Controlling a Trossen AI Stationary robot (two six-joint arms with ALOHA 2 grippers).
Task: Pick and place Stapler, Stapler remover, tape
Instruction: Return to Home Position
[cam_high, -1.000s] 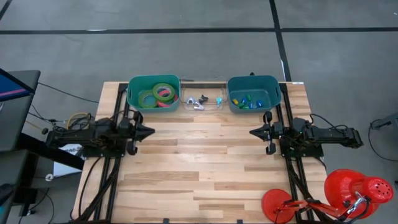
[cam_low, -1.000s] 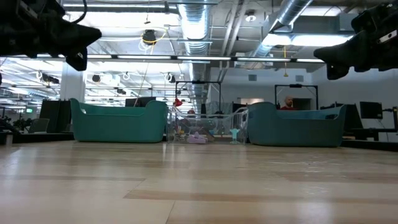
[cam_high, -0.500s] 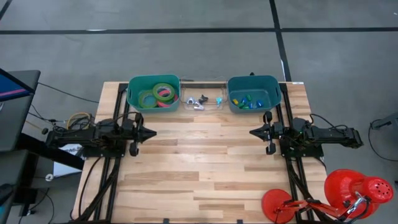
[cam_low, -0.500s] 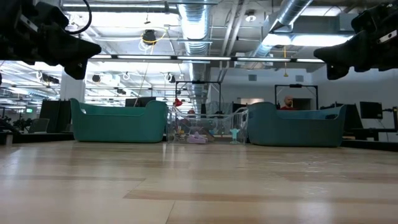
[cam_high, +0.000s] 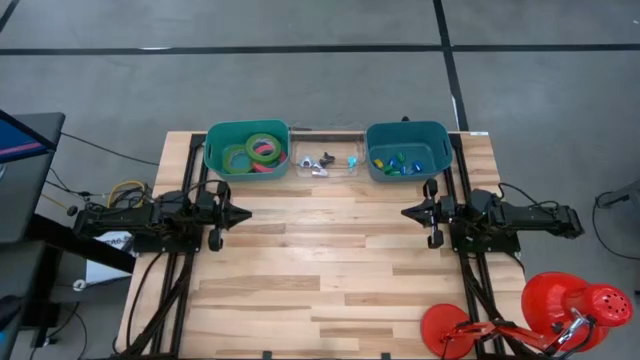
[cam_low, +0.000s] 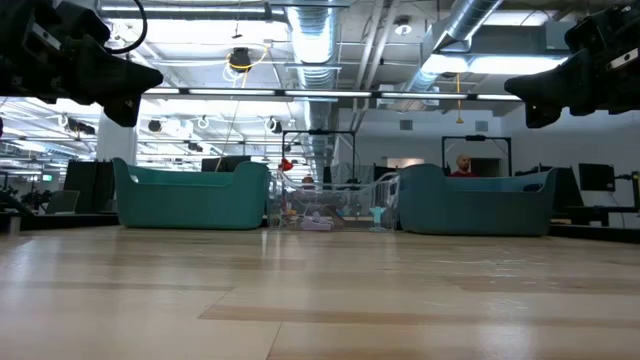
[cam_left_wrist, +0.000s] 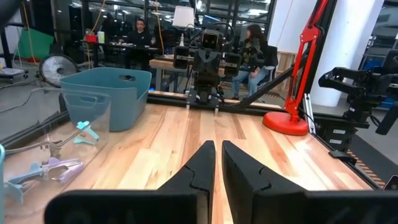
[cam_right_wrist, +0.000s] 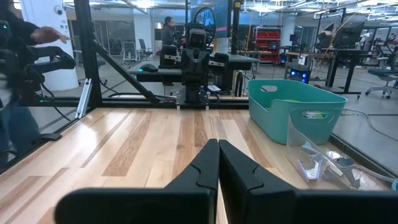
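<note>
The left arm (cam_high: 165, 215) is hovering at the tabletop's (cam_high: 320, 280) left edge, the right arm (cam_high: 500, 217) at its right edge — both sets of jaws are sitting closed, gripping nothing.

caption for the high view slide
Tape in green bin, staple removers in clear bin, staplers in blue bin; left end effector and right end effector empty.

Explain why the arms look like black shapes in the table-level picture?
Low view: bright ceiling lights behind the left gripper and the right gripper turn both into dark silhouettes, and the table carries a pale sheen. High view: the light is even, with no glare on the wood.
</note>
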